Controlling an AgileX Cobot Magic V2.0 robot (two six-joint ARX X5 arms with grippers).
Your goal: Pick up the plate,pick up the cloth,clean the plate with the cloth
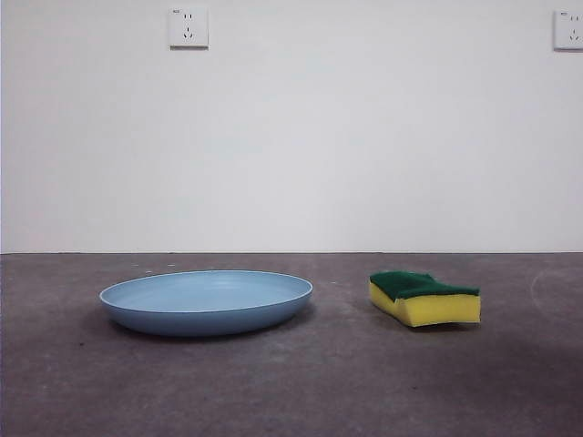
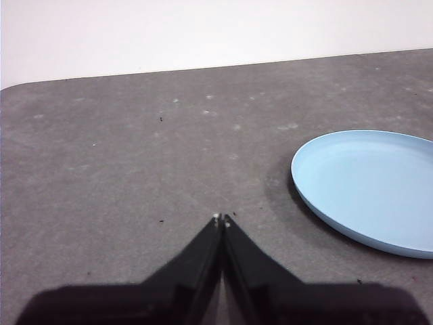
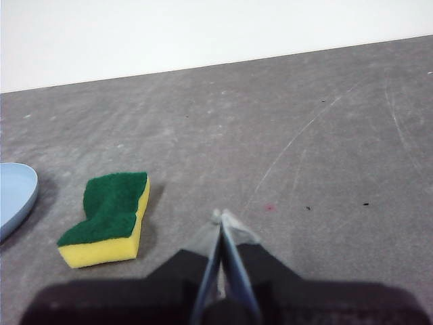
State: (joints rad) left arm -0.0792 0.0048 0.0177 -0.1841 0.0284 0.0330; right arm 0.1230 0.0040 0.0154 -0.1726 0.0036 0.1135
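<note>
Both grippers clenched on nothing, plate and sponge untouched on the table.

From the front we see the plate [image 1: 206, 301] flat on the grey table [image 1: 291, 391], the sponge [image 1: 424, 298] well apart beside it, green side up. In the left wrist view our left gripper [image 2: 222, 218] has its jaws pressed together over bare table, the plate [image 2: 369, 188] near. In the right wrist view our right gripper [image 3: 222, 217] is likewise closed, the sponge [image 3: 108, 217] lying near, between it and the plate's edge [image 3: 15, 196].
</note>
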